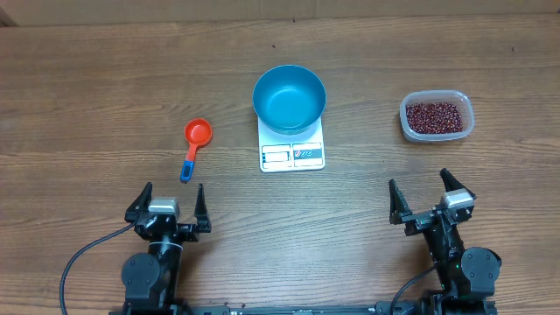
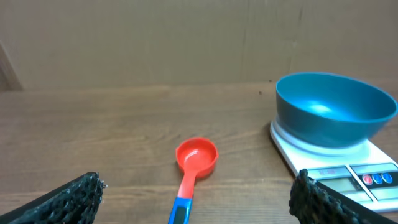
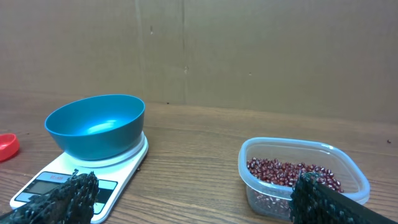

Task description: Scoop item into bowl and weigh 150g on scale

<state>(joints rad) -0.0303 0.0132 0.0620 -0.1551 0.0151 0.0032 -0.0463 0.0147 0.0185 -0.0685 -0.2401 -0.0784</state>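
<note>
An empty blue bowl (image 1: 290,98) (image 2: 334,109) (image 3: 96,126) stands on the white scale (image 1: 292,154) (image 2: 367,175) (image 3: 59,182) at the table's middle. The item, small dark red-brown beans (image 1: 434,116) (image 3: 292,173), fills a clear plastic tub (image 1: 437,116) (image 3: 302,178) at the right. An orange scoop (image 1: 195,143) (image 2: 193,167) with a blue handle lies left of the scale. My left gripper (image 1: 171,205) (image 2: 199,198) is open near the front edge, just short of the scoop's handle. My right gripper (image 1: 431,196) (image 3: 193,196) is open at the front right, short of the tub, holding nothing.
A brown cardboard wall (image 2: 186,43) (image 3: 261,56) closes the table's far side. Black cables (image 1: 83,258) run from the arm bases at the front edge.
</note>
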